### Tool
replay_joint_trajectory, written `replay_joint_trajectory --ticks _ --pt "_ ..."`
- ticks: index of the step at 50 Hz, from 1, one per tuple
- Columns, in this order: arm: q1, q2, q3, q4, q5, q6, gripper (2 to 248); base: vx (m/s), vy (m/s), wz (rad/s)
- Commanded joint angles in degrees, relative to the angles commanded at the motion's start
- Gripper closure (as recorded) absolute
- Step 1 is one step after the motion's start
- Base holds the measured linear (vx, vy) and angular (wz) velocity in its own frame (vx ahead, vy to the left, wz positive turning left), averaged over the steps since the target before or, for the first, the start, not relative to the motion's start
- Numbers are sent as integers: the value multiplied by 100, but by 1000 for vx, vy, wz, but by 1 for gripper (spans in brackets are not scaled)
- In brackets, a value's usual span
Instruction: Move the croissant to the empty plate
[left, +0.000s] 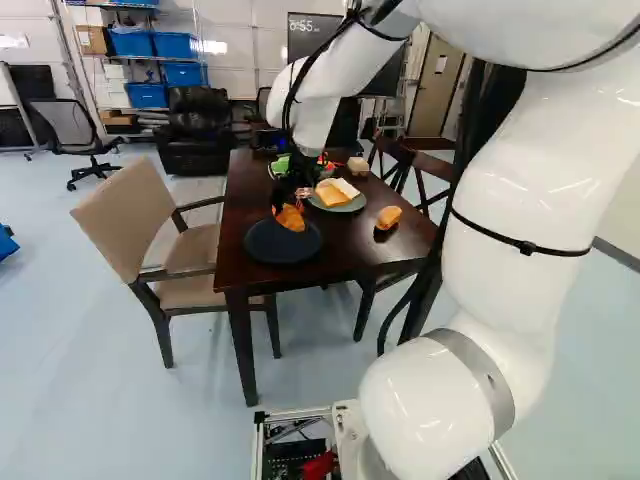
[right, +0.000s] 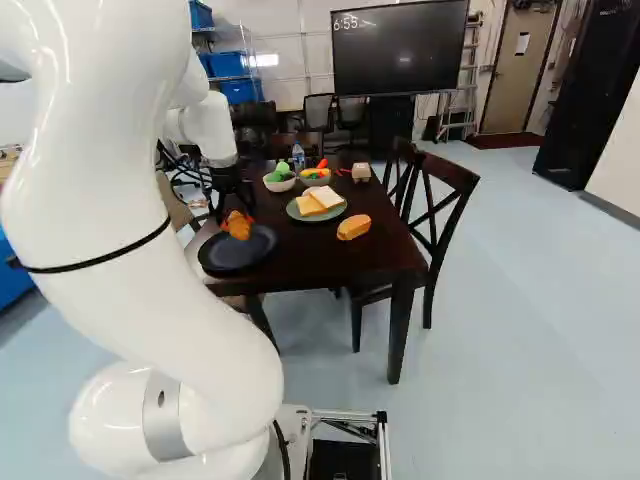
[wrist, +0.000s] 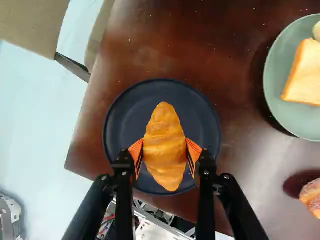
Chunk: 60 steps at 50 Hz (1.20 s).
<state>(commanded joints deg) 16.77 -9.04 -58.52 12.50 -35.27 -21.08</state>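
Wrist view: gripper clamped on croissant, both flanks, over the dark plate; bread plate off right. Lower straight and level, part fingers gently once dark plate bears it, rise clear.

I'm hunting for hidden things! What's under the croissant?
The dark round plate is under the croissant, which the gripper holds between its orange pads. The patch of plate right below the croissant is covered, so I can't tell whether anything hides there.
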Motion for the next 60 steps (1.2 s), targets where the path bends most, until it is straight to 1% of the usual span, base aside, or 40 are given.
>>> replay_joint_trajectory --ticks 25,37,38,42,43,47,48,52,53,60 --pt "1 -480 -100 13 0 0 119 0 0 0" --pt "1 -480 -100 13 0 0 116 0 0 0" --pt "1 -480 -100 13 0 0 88 0 0 0" --pt "1 -480 -100 13 0 0 88 0 0 0" --pt "1 -480 -100 13 0 0 55 0 0 0" --pt "1 -480 -100 13 0 0 55 0 0 0" --pt "1 -480 -100 13 0 0 21 0 0 0" --pt "1 -480 -100 13 0 0 21 0 0 0" --pt "1 -480 -100 13 0 0 3 0 0 0" --pt "1 -476 -99 13 0 0 3 0 0 0"
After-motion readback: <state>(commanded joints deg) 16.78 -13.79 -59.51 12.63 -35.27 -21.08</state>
